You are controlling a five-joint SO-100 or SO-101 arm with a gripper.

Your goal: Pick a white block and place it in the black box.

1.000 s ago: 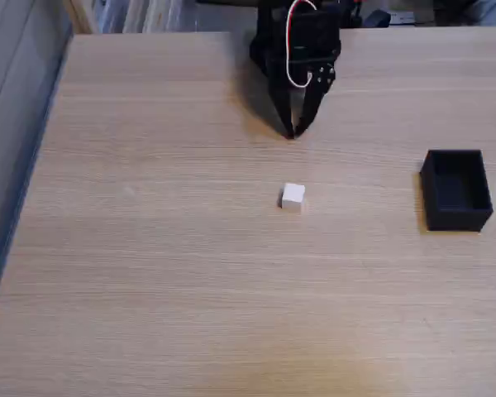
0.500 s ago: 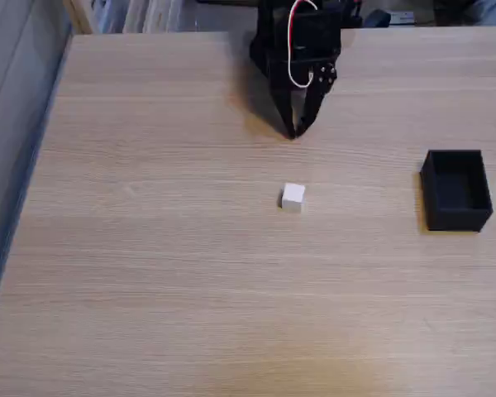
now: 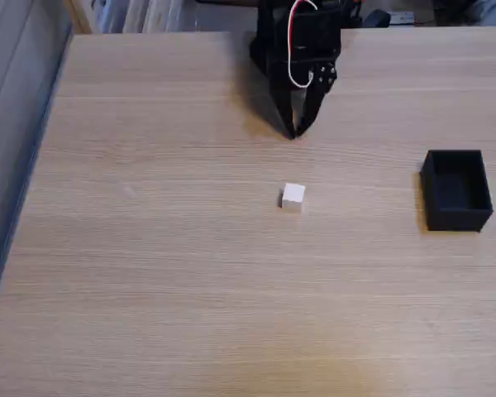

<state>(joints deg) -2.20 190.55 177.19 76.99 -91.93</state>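
Almost nothing has changed: the end effector [image 3: 295,134] stays closed and empty, the white block [image 3: 293,197] untouched just below it, the black box [image 3: 456,190] far right.

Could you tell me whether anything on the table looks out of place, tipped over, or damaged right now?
Nothing stands out. The white block sits flat on the table, the black box stands upright and apart from it, and the pincer points down behind the block.
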